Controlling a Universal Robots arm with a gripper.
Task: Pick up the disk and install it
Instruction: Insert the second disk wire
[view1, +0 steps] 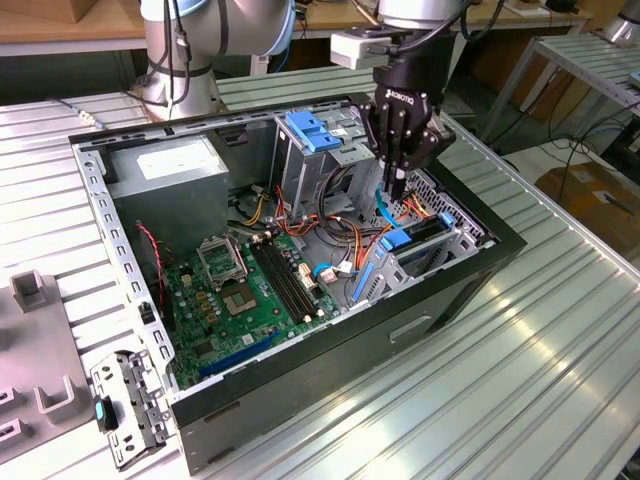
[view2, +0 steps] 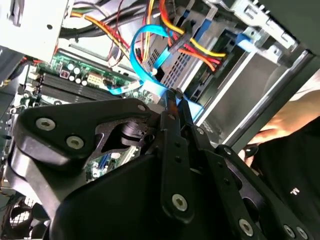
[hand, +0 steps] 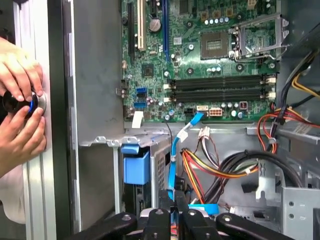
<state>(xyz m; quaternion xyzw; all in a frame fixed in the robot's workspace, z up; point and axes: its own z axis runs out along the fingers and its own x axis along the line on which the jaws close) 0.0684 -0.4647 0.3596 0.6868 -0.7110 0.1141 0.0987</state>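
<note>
The disk (view1: 421, 237), a dark slab with bright blue rails at its ends, lies in the lower drive cage at the open computer case's (view1: 330, 365) end toward the exterior view's right. My gripper (view1: 397, 190) hangs fingers-down just above it, inside the case, and its fingers are shut. A thin light-blue cable (hand: 173, 150) runs from the motherboard right up to the fingertips (hand: 176, 196); I cannot tell whether it is pinched. In the second wrist view the gripper (view2: 174, 96) meets that cable's loop (view2: 137, 47).
The motherboard (view1: 250, 290), power supply (view1: 165, 165) and orange and yellow wire bundles (hand: 220, 167) crowd the case. A pale blue slotted bracket (view1: 315, 130) tops the upper cage. A person's hands (hand: 20, 105) hold a small dark round object outside the case wall. A loose panel (view1: 125, 405) lies on the table.
</note>
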